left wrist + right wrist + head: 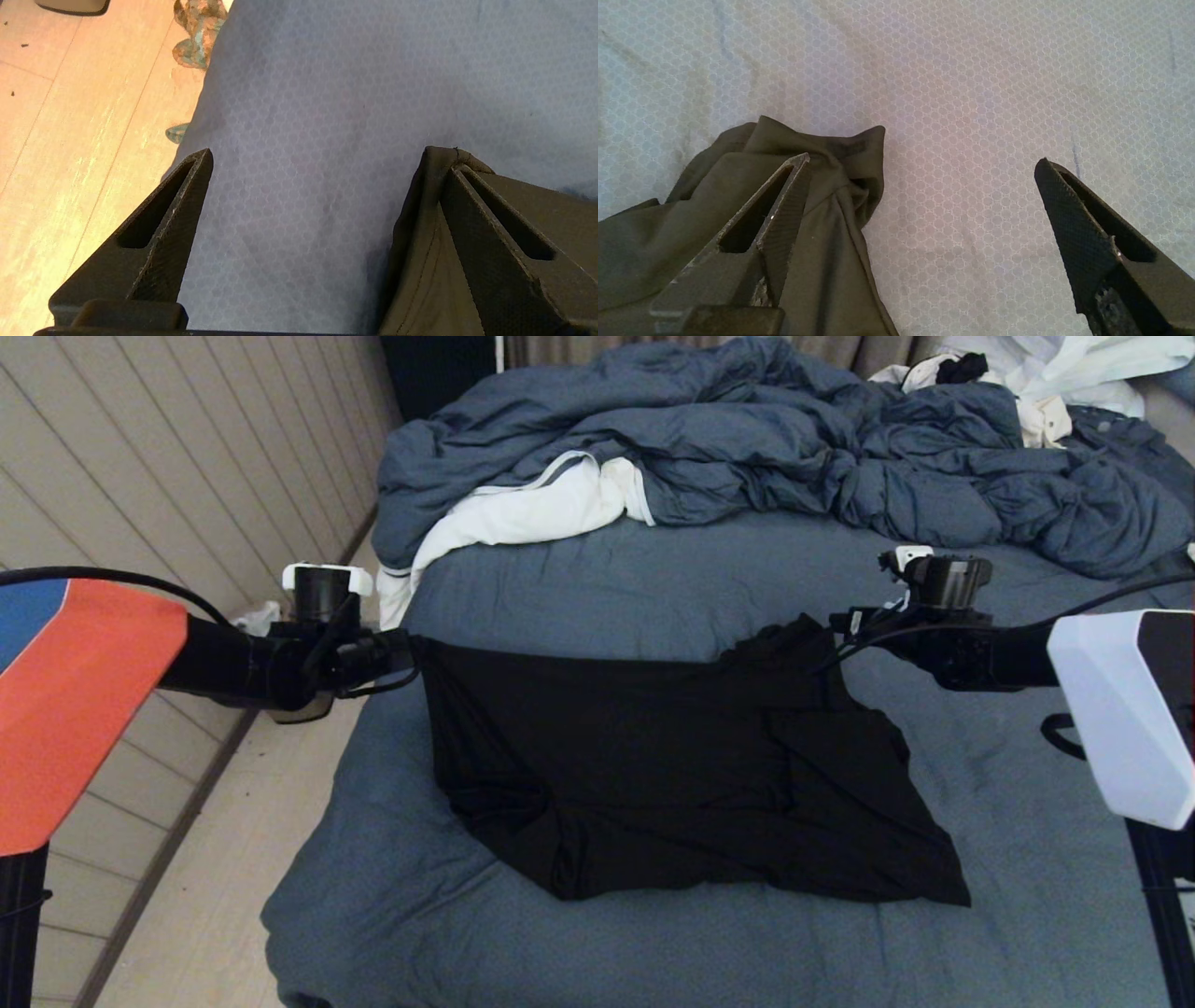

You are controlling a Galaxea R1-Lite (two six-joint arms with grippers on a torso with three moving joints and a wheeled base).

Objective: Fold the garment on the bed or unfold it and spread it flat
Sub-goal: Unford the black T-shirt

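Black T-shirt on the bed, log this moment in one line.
garment: rumpled on bed | left gripper: open, far-left corner | right gripper: open, far-right corner

Looks like someone's bedroom at home. There's a wide bed (579, 579) with a rumpled blue duvet (766, 439), panelled wall (168, 476), wood floor (187, 915).
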